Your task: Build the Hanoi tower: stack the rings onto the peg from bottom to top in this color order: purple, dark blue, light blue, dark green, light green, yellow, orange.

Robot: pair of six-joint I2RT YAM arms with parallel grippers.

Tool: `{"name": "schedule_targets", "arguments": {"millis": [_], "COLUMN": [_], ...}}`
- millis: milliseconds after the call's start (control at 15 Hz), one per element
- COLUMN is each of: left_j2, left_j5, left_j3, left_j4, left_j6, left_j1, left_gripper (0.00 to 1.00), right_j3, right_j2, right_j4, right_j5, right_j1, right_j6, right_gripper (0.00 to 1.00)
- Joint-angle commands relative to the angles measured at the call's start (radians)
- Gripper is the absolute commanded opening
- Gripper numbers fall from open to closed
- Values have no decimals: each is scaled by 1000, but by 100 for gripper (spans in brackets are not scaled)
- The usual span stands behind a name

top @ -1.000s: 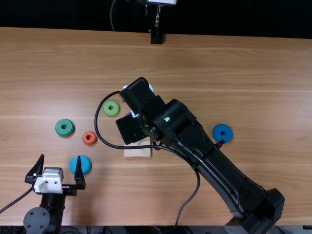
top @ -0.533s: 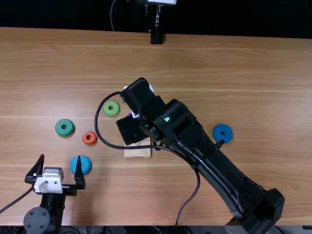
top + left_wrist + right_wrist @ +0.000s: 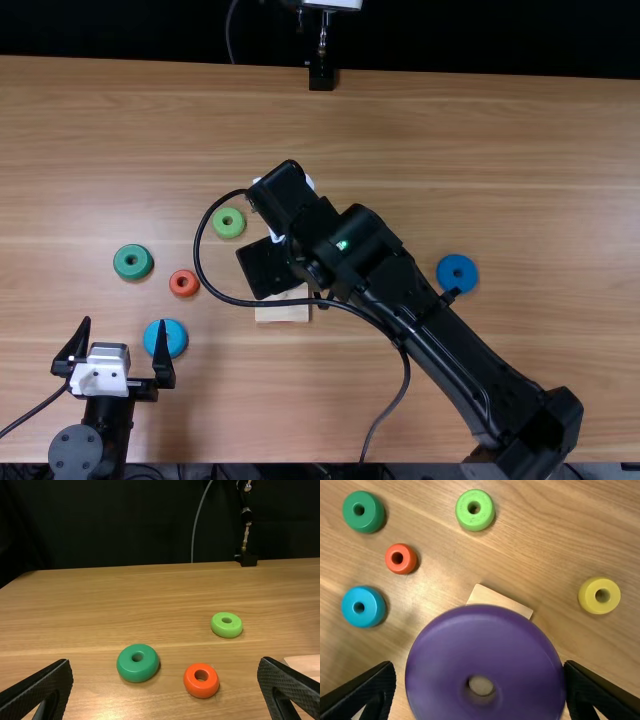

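Observation:
In the top view my right gripper [image 3: 276, 235] is over the pale wooden base [image 3: 283, 313], mostly covered by its own arm. The right wrist view has this gripper [image 3: 480, 680] opening around the purple ring [image 3: 445, 655], above the base [image 3: 497, 601]; a pale round end, apparently the peg's [image 3: 481, 685], shows through its hole. My left gripper [image 3: 120, 352] stands open at lower left, beside the light blue ring [image 3: 176, 339]. From the left wrist, its gripper [image 3: 165, 680] is open and empty. Loose lie dark green [image 3: 132, 262], light green [image 3: 228, 222], orange [image 3: 184, 283], dark blue [image 3: 458, 273] and yellow [image 3: 599, 595] rings.
The right arm [image 3: 430, 320] crosses the table diagonally from lower right, its cable [image 3: 390, 430] looping over the middle. Beyond the far table edge hangs a black stand with a small block [image 3: 321, 77].
The right gripper's end has shifted only very slightly over the base. The left arm and the loose rings have stayed where they were.

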Motion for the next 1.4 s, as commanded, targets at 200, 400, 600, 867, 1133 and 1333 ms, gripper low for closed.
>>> {"name": "schedule_targets", "arguments": {"millis": [200,400,600,867,1133,1333], "left_j2": [-11,-11,-11,-11,-11,-11], "left_j5": [-8,-8,-8,-8,-8,-8], "left_j3": [-25,-25,-25,-25,-25,-25], "left_j4": [-16,-16,-16,-16,-16,-16], "left_j6": [13,13,13,13,13,13], "left_j1": [11,13,11,13,11,11], "left_gripper": [100,100,100,100,100,100], "right_j3": [24,27,21,0,-183,-484], "right_j2": [8,8,8,6,0,-34], "right_j4": [1,14,18,19,146,467], "right_j5": [10,12,12,5,8,7], "right_j1": [19,18,-2,-220,-341,-449], "right_j6": [3,-2,-15,-25,-106,-126], "right_gripper": [100,100,100,100,100,100]}}
